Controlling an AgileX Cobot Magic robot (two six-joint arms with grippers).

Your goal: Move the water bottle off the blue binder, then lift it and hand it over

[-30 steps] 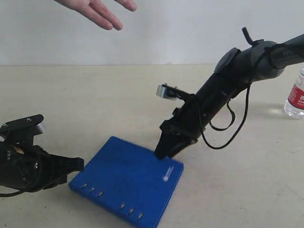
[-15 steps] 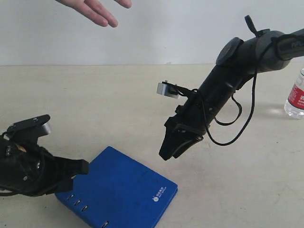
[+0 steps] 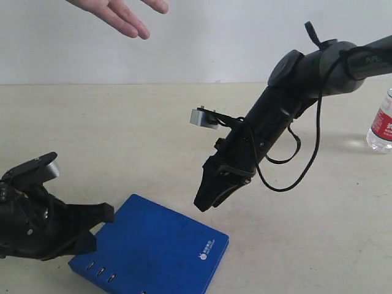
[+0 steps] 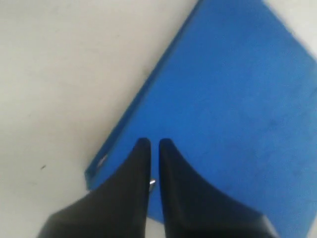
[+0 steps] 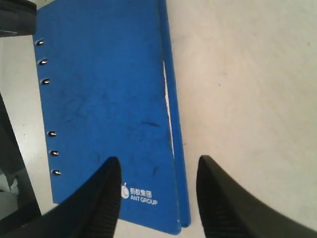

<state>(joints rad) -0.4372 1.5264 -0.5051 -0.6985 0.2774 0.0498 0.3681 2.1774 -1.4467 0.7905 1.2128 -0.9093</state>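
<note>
Left claw (image 3: 105, 214) sits low at the near left of the surface (image 3: 122, 135), its two black fingers (image 4: 133, 173) pressed almost together with only a thin slit between them, their tips over the far left corner of the blue binder (image 3: 153, 251). Whether they nip the cover there or merely rest on it cannot be told. Right claw (image 3: 202, 202) hangs in the air with its jaws partly open and nothing between them, tilted down toward the far right edge of the binder and clear of it; its wrist view looks past both fingers (image 5: 106, 198) onto the blue cover (image 5: 104, 99) and the pale surface beside it. The binder lies flat at the near middle, cut off by the near edge of the exterior view, with a row of small metal slots (image 5: 47, 104) along its spine edge and a white logo (image 3: 205, 251) near its right corner. The water bottle (image 3: 383, 122) stands upright at the far right, partly out of view, well apart from the binder and from both claws. The right arm (image 3: 294, 92) reaches in from that side and crosses the space between bottle and binder, with a small grey camera box (image 3: 202, 116) and a looping black cable (image 3: 306, 165) on it. A person's open hand (image 3: 116, 12) hovers at the far left, above the surface, palm down.
</note>
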